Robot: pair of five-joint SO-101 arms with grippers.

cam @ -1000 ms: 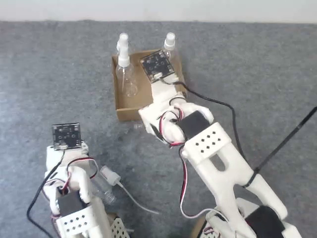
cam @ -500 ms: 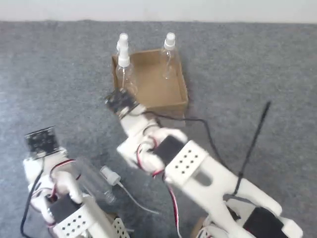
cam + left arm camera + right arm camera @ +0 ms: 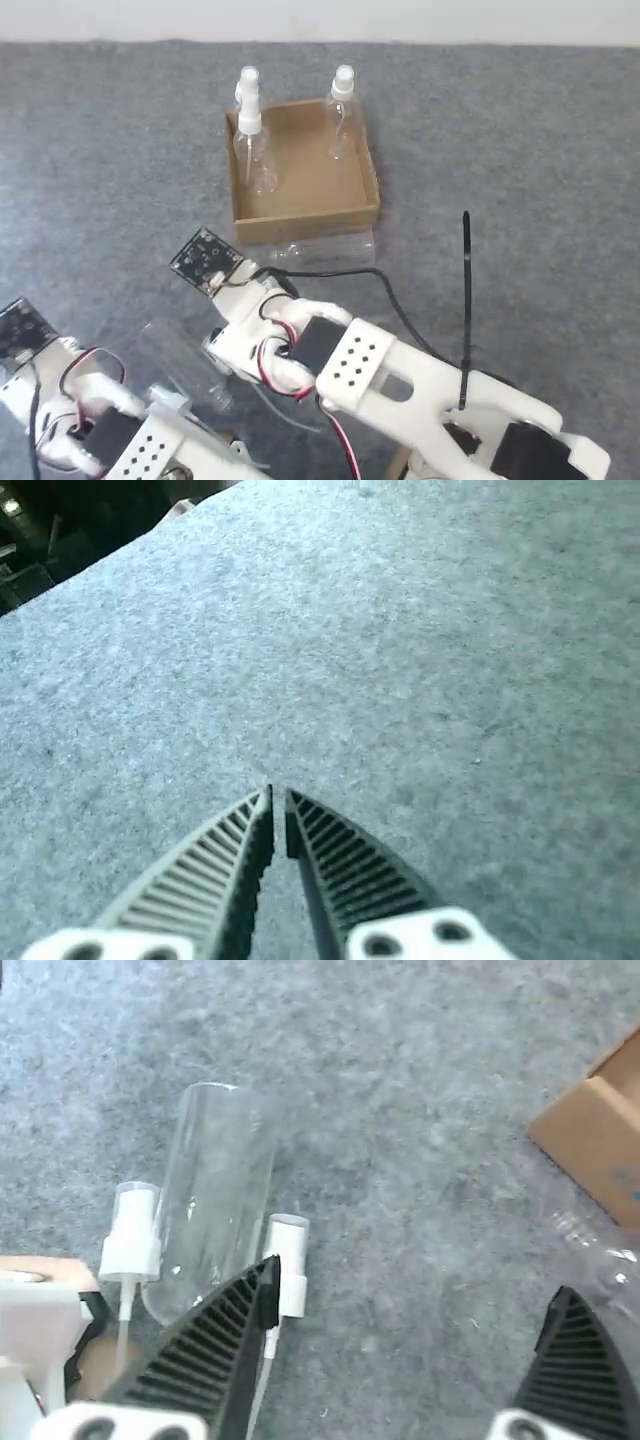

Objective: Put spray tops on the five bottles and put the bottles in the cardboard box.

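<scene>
I hung the right gripper (image 3: 415, 1285) wide open, empty, beside the capless bottle (image 3: 212, 1195), meaning to grab it; left gripper (image 3: 278, 802) closed, empty.

In the high view's lower left, the right arm (image 3: 370, 365) partly covers the lying bottle (image 3: 175, 355); the left arm (image 3: 150, 450) is cropped.

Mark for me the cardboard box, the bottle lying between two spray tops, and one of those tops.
cardboard box (image 3: 300, 226): high view, near wall.
lying bottle (image 3: 212, 1185): right wrist view, clear body.
spray top (image 3: 130, 1245): right wrist view, white head.
</scene>
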